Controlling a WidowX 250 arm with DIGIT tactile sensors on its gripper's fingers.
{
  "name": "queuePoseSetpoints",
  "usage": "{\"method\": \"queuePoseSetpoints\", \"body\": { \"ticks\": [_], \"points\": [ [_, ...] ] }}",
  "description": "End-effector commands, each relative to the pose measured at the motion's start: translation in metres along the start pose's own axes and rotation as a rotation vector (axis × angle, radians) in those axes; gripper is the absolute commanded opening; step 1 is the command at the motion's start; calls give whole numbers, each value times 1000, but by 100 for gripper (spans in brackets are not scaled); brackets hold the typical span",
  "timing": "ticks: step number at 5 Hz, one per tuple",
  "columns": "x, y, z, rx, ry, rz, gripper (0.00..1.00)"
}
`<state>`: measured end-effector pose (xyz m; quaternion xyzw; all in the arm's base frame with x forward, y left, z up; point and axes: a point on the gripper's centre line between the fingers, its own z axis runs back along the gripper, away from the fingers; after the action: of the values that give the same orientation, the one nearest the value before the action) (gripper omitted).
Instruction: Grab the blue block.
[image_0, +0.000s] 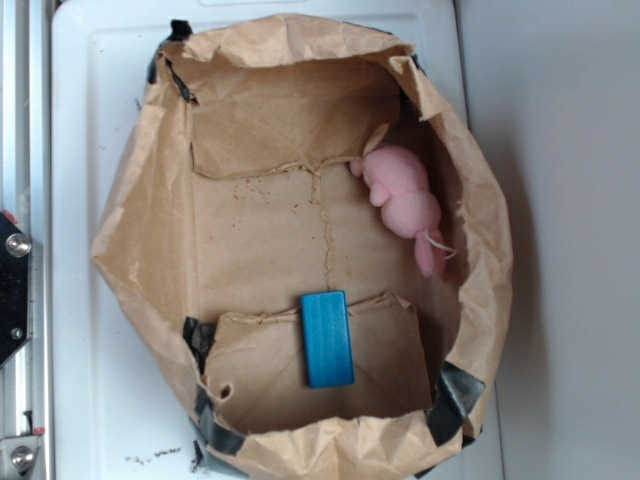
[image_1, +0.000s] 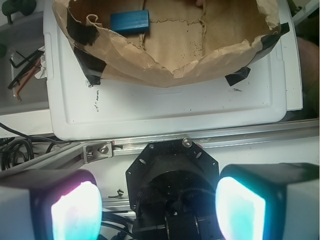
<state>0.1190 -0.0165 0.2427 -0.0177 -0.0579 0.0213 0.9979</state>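
Note:
The blue block (image_0: 327, 338) lies flat on the floor of an open brown paper bag (image_0: 140, 230), near its front wall. In the wrist view the blue block (image_1: 129, 21) shows at the top left, inside the bag (image_1: 165, 72). My gripper (image_1: 158, 200) is open with nothing between its glowing pads (image_1: 76, 212). It hangs well back from the bag, over the robot's black base (image_1: 172, 180). The gripper does not appear in the exterior view.
A pink plush toy (image_0: 403, 200) rests against the bag's right wall. The bag stands on a white tray (image_0: 90, 120) with black tape at its corners (image_0: 455, 395). An aluminium rail (image_1: 150, 144) runs between the tray and the base. Cables (image_1: 22, 75) lie at the left.

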Motion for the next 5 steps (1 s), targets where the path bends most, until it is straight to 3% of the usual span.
{"method": "queuePoseSetpoints", "body": {
  "ticks": [1,2,4,5],
  "points": [
    [0,0,0,0,0,0,100],
    [38,7,-6,35,-57,-45,100],
    [75,31,-17,23,-79,-167,100],
    [101,40,-35,72,-98,-295,100]
  ]
}}
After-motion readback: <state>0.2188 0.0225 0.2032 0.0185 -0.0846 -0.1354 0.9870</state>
